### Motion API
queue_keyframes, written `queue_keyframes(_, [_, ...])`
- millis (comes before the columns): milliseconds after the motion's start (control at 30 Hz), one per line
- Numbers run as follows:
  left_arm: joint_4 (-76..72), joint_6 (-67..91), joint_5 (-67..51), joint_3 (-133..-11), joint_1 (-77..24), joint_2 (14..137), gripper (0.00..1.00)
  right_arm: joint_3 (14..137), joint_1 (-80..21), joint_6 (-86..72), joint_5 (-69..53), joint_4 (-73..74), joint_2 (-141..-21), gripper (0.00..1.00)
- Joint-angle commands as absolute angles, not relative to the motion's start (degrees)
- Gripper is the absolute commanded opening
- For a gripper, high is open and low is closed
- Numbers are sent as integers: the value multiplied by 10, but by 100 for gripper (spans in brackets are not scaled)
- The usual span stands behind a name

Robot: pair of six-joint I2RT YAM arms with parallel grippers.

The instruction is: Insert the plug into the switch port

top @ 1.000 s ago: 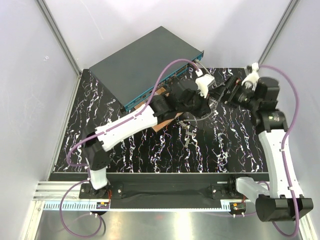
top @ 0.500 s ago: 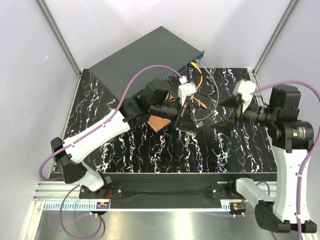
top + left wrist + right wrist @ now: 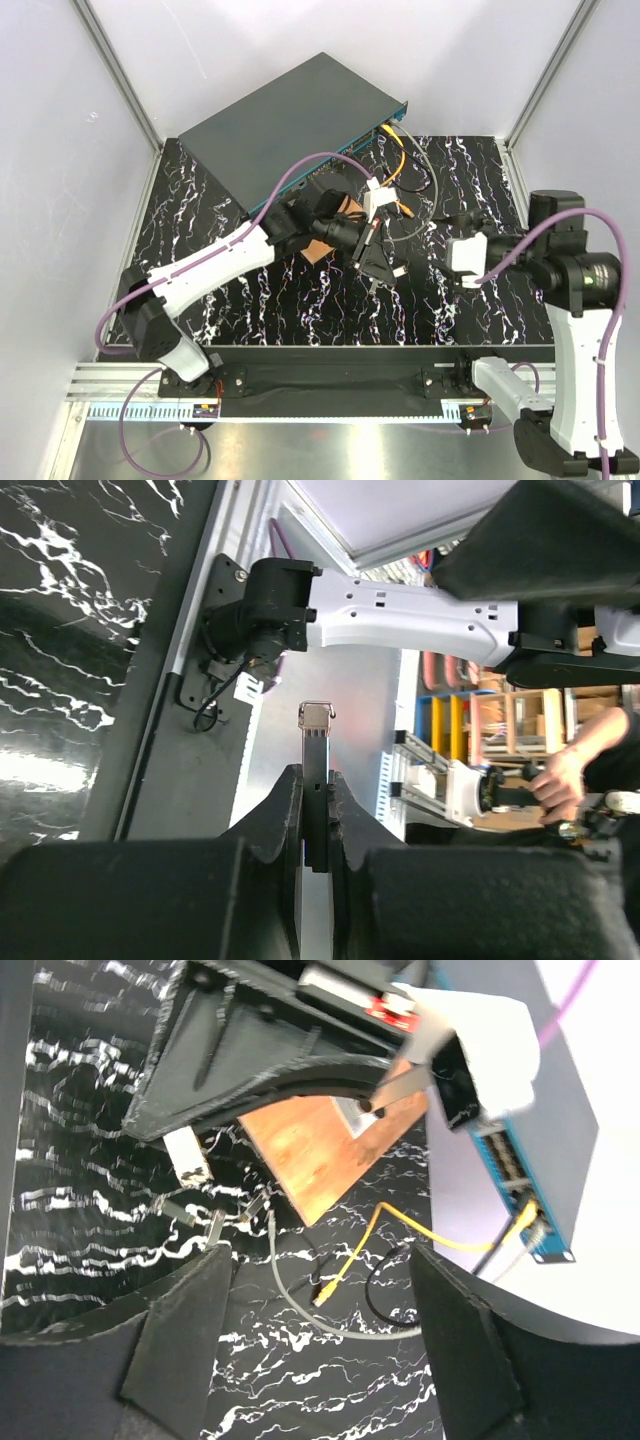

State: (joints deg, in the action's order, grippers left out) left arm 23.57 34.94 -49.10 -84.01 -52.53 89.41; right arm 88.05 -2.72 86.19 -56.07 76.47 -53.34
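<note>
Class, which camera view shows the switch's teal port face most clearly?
The right wrist view: the teal port face is close and its square sockets are distinct. The top external view shows the face small, sockets barely distinguishable. The left wrist view points away and misses it entirely.

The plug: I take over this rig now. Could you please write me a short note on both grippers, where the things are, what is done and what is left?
Left gripper: shut on the plug, over the middle of the table. The plug's tip points to the right, away from the switch.
Right gripper: open, empty, off to the right.
Done: plug is gripped.
Left: turn it toward the teal front face and insert it into a switch port.
</note>
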Motion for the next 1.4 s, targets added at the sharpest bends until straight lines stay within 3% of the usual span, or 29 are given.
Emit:
queue_keyframes(0, [192,380,-523,-880,-523,909,0,859,-48,947,-535,937,-555,77])
queue_keyframes(433, [161,425,-512,-889,-504,952,0,811,-130,965,-504,923,-573,63])
queue_keyframes(633, [142,445,-518,-893,-502,962,0,797,-152,959,-474,902,-578,62])
queue_keyframes(967, [125,461,-521,-889,-502,967,0,788,-185,921,-446,861,-587,50])
queue_keyframes(1367, [102,486,-527,-891,-503,975,0,769,-228,855,-398,796,-599,44])
